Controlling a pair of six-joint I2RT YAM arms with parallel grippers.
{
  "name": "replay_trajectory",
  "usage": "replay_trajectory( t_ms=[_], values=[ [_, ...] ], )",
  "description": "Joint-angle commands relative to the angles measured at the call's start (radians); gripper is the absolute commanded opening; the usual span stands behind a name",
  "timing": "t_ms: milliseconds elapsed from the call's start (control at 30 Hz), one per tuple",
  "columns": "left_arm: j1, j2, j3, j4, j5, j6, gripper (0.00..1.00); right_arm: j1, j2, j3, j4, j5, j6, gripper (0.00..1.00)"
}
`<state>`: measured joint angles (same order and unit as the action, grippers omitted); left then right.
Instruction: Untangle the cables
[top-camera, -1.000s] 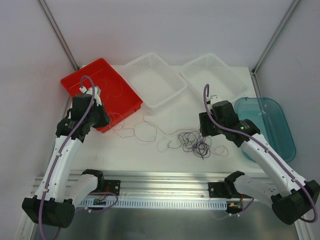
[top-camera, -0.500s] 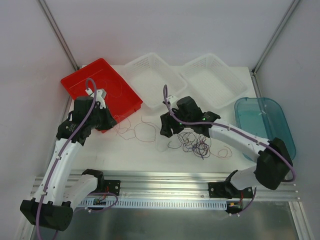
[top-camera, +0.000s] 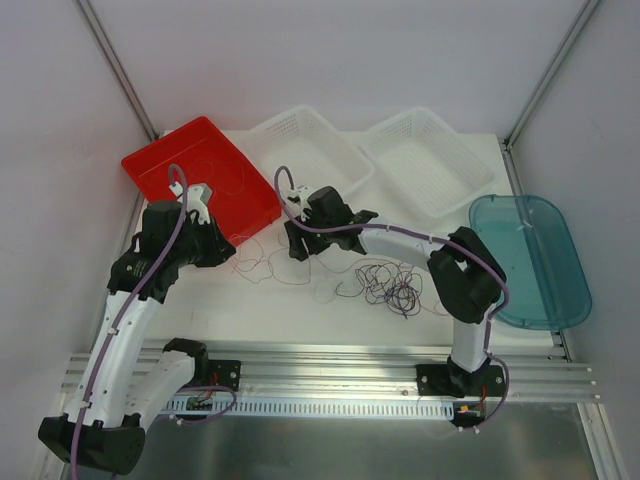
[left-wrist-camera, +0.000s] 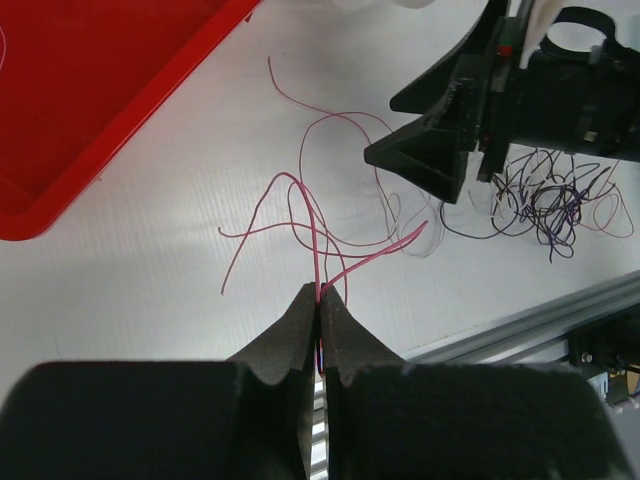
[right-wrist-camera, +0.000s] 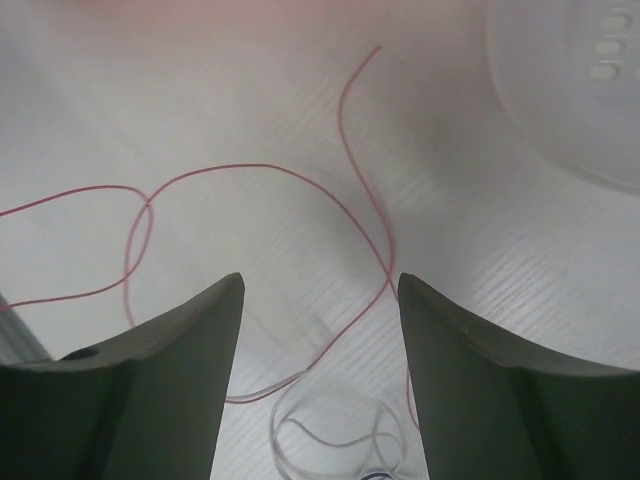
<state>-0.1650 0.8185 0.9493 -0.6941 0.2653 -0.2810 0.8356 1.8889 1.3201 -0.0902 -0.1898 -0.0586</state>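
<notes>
The cables lie across the middle of the white table: pink-red loops (top-camera: 265, 262) on the left and a dark and purple tangle (top-camera: 390, 285) on the right. My left gripper (top-camera: 222, 250) is by the red tray's near corner, shut (left-wrist-camera: 320, 290) on a pink-red cable (left-wrist-camera: 310, 215) that rises from its tips. The tangle (left-wrist-camera: 545, 200) lies beyond the right gripper in that view. My right gripper (top-camera: 297, 246) hovers over the pink loops, open (right-wrist-camera: 320, 285), with a pink-red strand (right-wrist-camera: 300, 180) and a white strand (right-wrist-camera: 330, 440) on the table between its fingers.
A red tray (top-camera: 160, 165) sits at the back left. Two white baskets (top-camera: 310, 160) (top-camera: 425, 160) stand along the back. A teal tray (top-camera: 530, 260) is at the right edge. An aluminium rail (top-camera: 330, 365) runs along the near edge.
My right arm has swung left from beside the dark tangle to above the pink loops, its jaws opening wider. My left gripper has shifted slightly, still holding the pink-red cable.
</notes>
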Motion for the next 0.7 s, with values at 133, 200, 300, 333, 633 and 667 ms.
replay_trajectory(
  t_ms=[133, 200, 300, 333, 633, 667],
  values=[
    [-0.010, -0.033, 0.005, -0.005, 0.045, -0.001, 0.00, 0.000, 0.107, 0.080, 0.007, 0.099, -0.052, 0.67],
    [-0.011, -0.036, 0.009, -0.010, 0.046, 0.002, 0.00, 0.000, 0.134, 0.088, 0.006, 0.104, -0.053, 0.65],
    [-0.011, -0.041, 0.013, -0.018, 0.042, 0.002, 0.00, 0.000, 0.135, 0.074, 0.024, 0.107, -0.052, 0.56],
    [-0.011, -0.042, 0.011, -0.018, 0.038, 0.003, 0.00, 0.000, 0.125, 0.064, 0.033, 0.107, -0.049, 0.44],
    [-0.011, -0.035, -0.041, -0.042, -0.153, 0.008, 0.00, -0.030, -0.256, -0.067, -0.080, 0.231, -0.073, 0.01],
    [-0.010, -0.030, -0.047, -0.044, -0.175, 0.008, 0.00, -0.044, -0.299, -0.073, -0.101, 0.239, -0.076, 0.01]
  ],
)
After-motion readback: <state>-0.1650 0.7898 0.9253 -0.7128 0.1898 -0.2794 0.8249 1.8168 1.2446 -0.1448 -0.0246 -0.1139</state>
